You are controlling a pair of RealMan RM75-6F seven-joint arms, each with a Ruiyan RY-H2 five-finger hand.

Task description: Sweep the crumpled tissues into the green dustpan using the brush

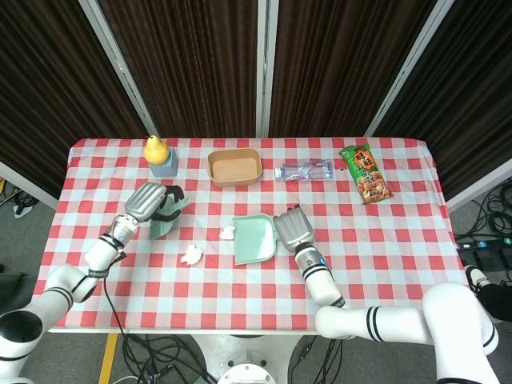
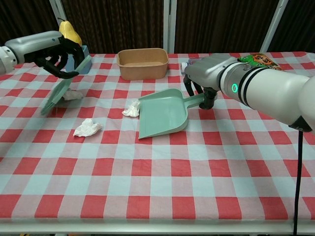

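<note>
The green dustpan lies mid-table, its mouth turned left and close to one crumpled tissue. My right hand grips its handle. A second tissue lies nearer the front left. A third tissue shows partly behind the brush. My left hand holds the green brush, bristles angled down to the left over the cloth.
Along the back stand a pear on a blue block, a tan container, a water bottle and a snack packet. The red checked tablecloth covers the table.
</note>
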